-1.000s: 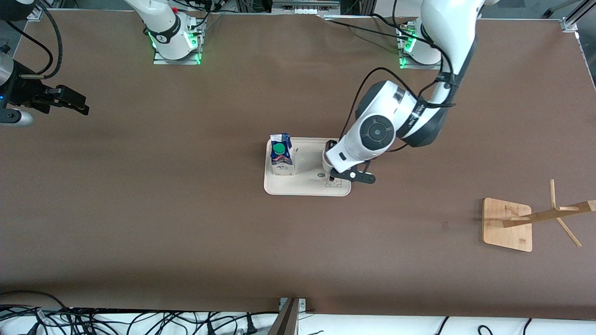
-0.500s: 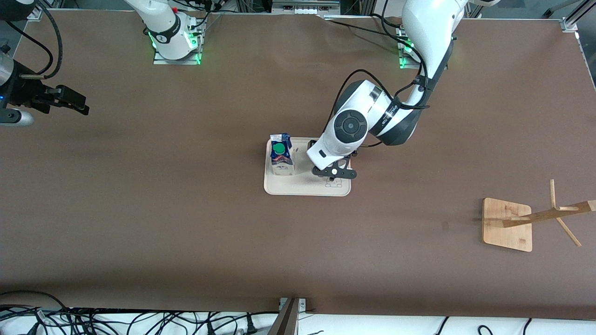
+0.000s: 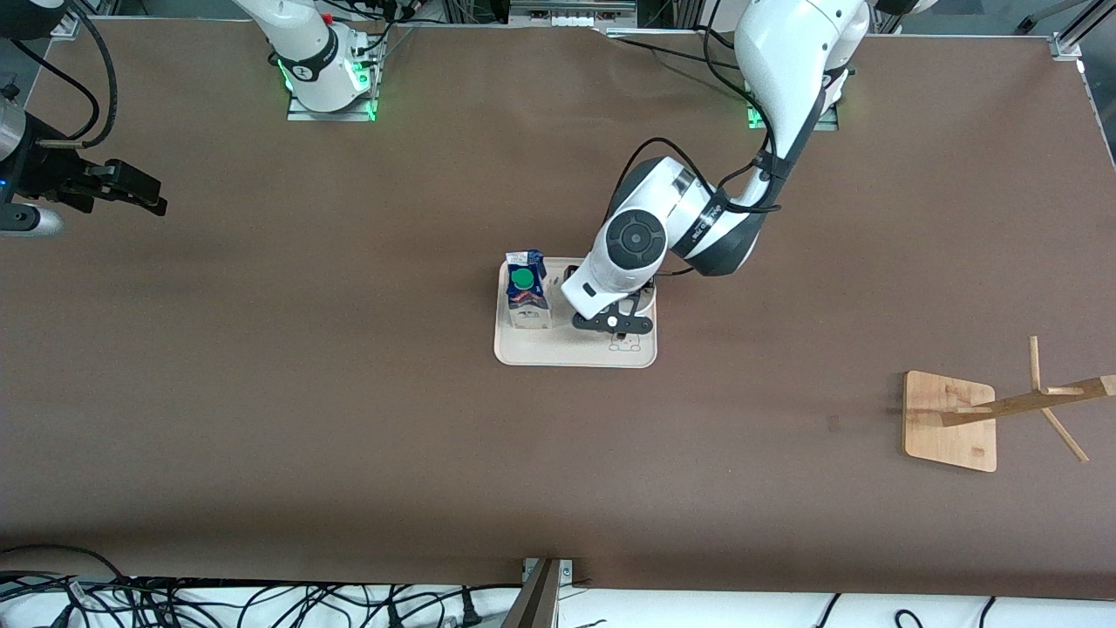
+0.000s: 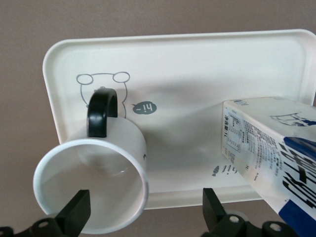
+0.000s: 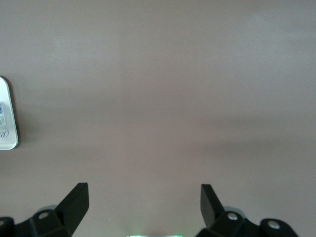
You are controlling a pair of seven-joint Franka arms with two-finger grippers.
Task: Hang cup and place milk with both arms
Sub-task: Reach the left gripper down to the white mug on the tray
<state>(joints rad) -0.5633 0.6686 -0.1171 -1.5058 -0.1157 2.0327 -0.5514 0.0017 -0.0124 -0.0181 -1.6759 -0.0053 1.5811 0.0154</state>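
Observation:
The cup [image 4: 94, 187], a white mug with a black loop handle [image 4: 102, 112], stands upright on the cream tray [image 4: 197, 64]. In the front view the left arm hides it. The milk [image 3: 527, 301] stands on the same tray [image 3: 558, 349], toward the right arm's end; it also shows in the left wrist view [image 4: 271, 148]. My left gripper [image 3: 612, 322] is open just above the cup, and in its wrist view [image 4: 144, 217] the cup's milk-side wall lies between its fingers. My right gripper [image 3: 131, 187] waits open and empty in its wrist view [image 5: 143, 207], over bare table.
A wooden cup rack with a square base [image 3: 950, 420] and slanted pegs [image 3: 1046, 397] stands at the left arm's end, nearer the front camera. A small white object [image 5: 7, 113] lies at the edge of the right wrist view. Brown table surrounds the tray.
The left arm has swung across the tray toward the milk, carrying its open gripper over the cup. The right arm has not moved.

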